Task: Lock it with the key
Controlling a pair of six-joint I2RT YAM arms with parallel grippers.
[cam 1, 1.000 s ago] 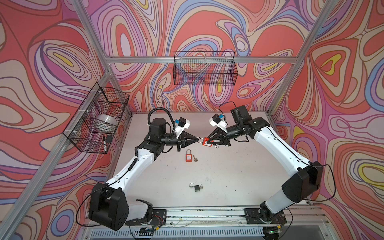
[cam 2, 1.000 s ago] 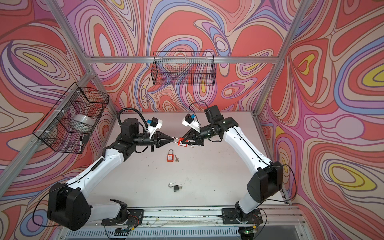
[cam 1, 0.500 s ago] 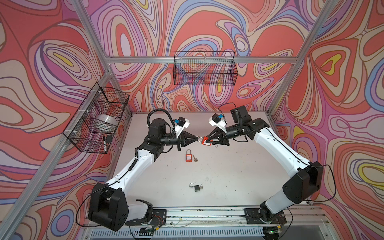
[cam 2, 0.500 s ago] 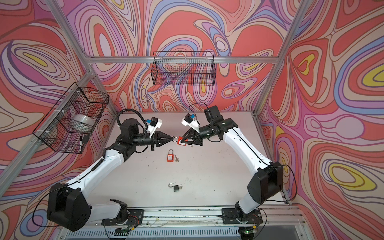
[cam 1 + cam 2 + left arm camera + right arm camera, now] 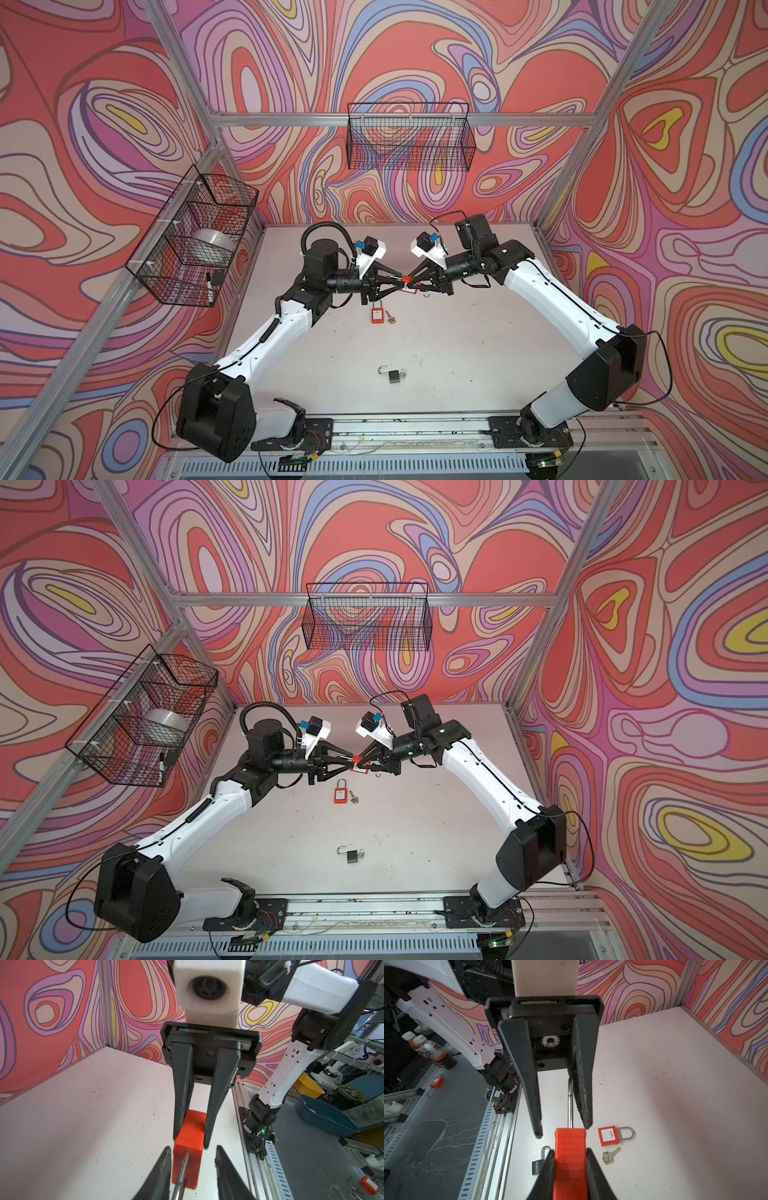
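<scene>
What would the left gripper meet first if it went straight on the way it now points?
The padlock shut in the right gripper: its red body lies just ahead of the left gripper, whose open fingers flank the shackle. Nothing else seems to lie between.

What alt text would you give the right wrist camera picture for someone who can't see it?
The right gripper clamps the body of a red padlock, whose steel shackle runs between the open fingers of the left gripper facing it. On the white table beyond lie a second red padlock, a key and a black padlock.
</scene>
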